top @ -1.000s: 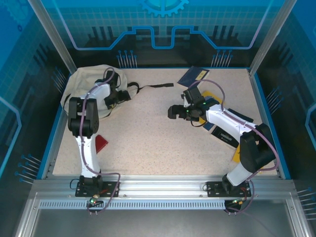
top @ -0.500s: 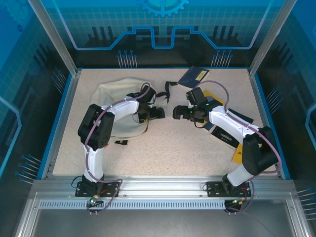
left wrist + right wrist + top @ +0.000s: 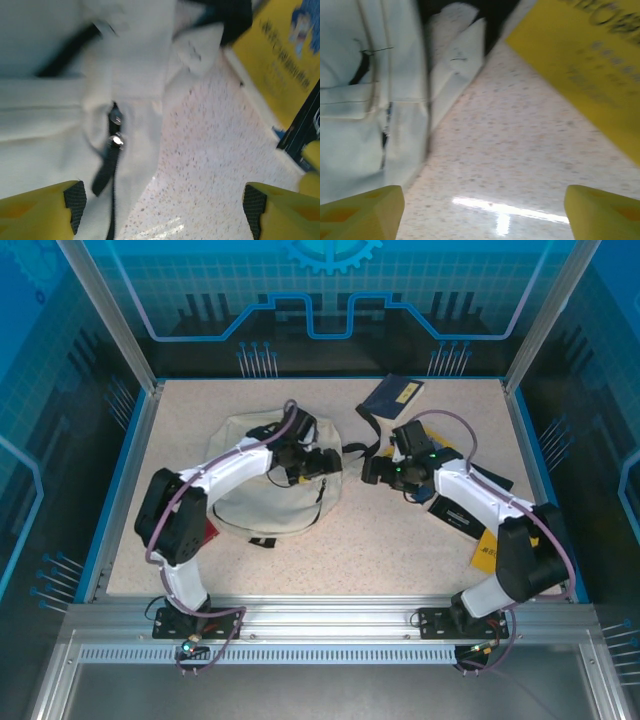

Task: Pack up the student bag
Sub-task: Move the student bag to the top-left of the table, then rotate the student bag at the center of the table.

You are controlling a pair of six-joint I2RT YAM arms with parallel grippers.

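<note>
Student bag (image 3: 265,490) lies flat on bench (image 3: 380,540), left of centre, with zip pull (image 3: 116,141) up and reachable, probably set there for opening. Left jaws hang wide apart over its right edge and grip nothing. Right jaws are also wide and empty, just beside the bag corner, facing the left ones. Yellow book (image 3: 580,65) lies near, likely to be packed.

Speckled table (image 3: 400,560). On it we count: one cream bag (image 3: 262,502), left of centre; one blue book (image 3: 388,395), at the back; two yellow books (image 3: 280,65) and one dark book (image 3: 455,517), right.
</note>
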